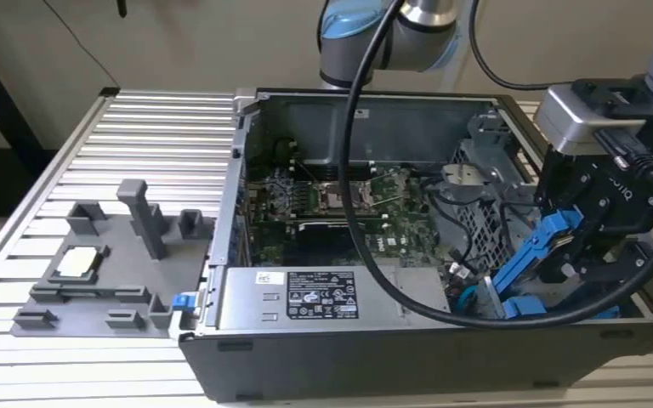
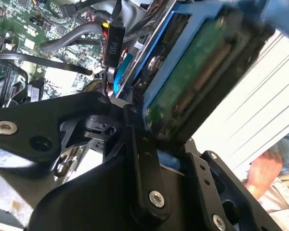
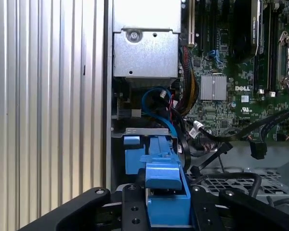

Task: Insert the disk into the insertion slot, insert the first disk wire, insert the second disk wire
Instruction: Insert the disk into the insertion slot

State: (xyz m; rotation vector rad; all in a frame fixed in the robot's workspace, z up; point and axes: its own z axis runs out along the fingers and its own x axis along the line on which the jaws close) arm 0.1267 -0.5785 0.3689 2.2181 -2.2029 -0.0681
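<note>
Blue-framed disk tilted, lower end inside the computer case; black fingers clamped on it.

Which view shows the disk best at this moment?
The second wrist view: the disk shows its green circuit-board face within its blue frame. The exterior view shows it tilted, mostly blue frame; the first wrist view, the frame's blue end.
</note>
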